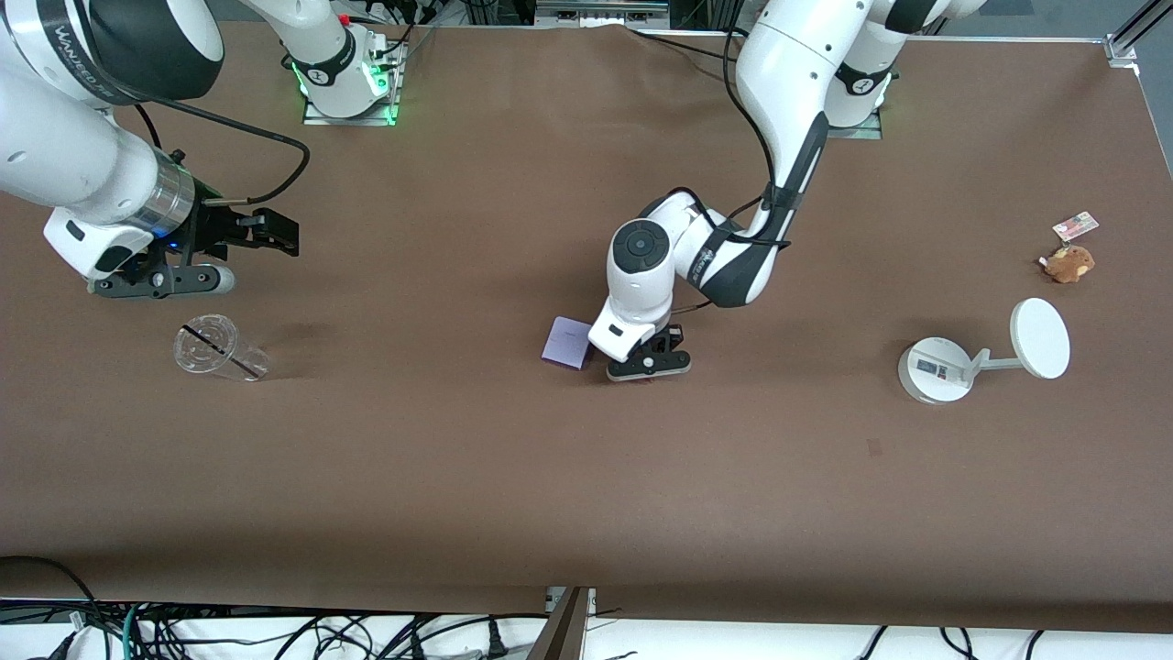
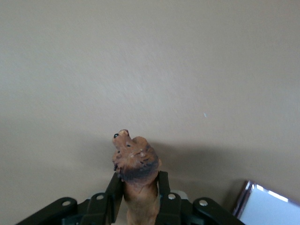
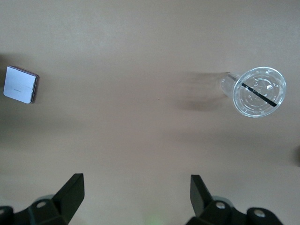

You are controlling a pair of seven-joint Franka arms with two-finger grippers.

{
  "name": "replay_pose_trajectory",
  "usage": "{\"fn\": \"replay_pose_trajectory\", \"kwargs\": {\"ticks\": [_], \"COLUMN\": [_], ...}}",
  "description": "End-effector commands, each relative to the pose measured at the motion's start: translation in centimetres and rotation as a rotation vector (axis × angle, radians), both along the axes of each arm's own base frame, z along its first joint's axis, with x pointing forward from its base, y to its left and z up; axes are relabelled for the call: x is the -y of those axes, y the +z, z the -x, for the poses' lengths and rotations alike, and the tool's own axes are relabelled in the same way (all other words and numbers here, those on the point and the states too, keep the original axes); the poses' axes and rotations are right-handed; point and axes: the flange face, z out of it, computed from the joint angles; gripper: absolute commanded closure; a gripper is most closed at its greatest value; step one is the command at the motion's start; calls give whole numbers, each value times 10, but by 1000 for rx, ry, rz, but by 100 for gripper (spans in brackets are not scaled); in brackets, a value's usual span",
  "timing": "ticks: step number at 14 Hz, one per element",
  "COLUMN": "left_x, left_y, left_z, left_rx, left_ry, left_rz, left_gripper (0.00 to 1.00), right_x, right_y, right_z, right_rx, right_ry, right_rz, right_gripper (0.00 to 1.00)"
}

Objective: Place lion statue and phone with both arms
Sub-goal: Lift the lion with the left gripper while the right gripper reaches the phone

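Centrally on the table [image 1: 586,477], the left claw [image 2: 138,199] is shown lowered and clamped on the lion statue [image 2: 135,161], whose head projects past the fingers; whether the figurine is lifted cannot be told. Just beside it, toward the right arm's end, the phone [image 1: 566,343] lies flat and untouched. The right claw [image 3: 136,194] is held spread and empty near a clear cup [image 1: 218,349]. Judged from this, one grasp is made; the phone's pickup and both placements remain.
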Motion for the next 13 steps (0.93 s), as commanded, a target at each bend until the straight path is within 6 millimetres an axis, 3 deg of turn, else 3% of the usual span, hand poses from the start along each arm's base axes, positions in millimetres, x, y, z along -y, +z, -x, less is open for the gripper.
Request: {"fn": "replay_pose_trajectory", "kwargs": {"ticks": [1, 4, 6, 8, 10, 13], "left_x": [-35, -109, -175, -233, -276, -313], "left_y": [32, 47, 44, 43, 33, 26], "left_z": [-21, -31, -37, -39, -36, -33], "left_rx": [10, -43, -88, -121, -168, -194], "left_ry": [-18, -107, -138, -137, -142, -145], "left_rz": [-8, -23, -35, -34, 5, 18], "left_gripper": [100, 100, 100, 100, 100, 100], "right_x": [1, -1, -6, -41, -73, -127], "right_y": [4, 3, 1, -9, -26, -52], "right_z": [0, 0, -1, 3, 3, 3], "right_rx": [2, 1, -6, -13, -17, 5], "right_ry": [-13, -39, -120, -151, -176, -235], "right_rz": [4, 2, 4, 20, 35, 44], "right_gripper": [0, 0, 0, 0, 0, 0]}}
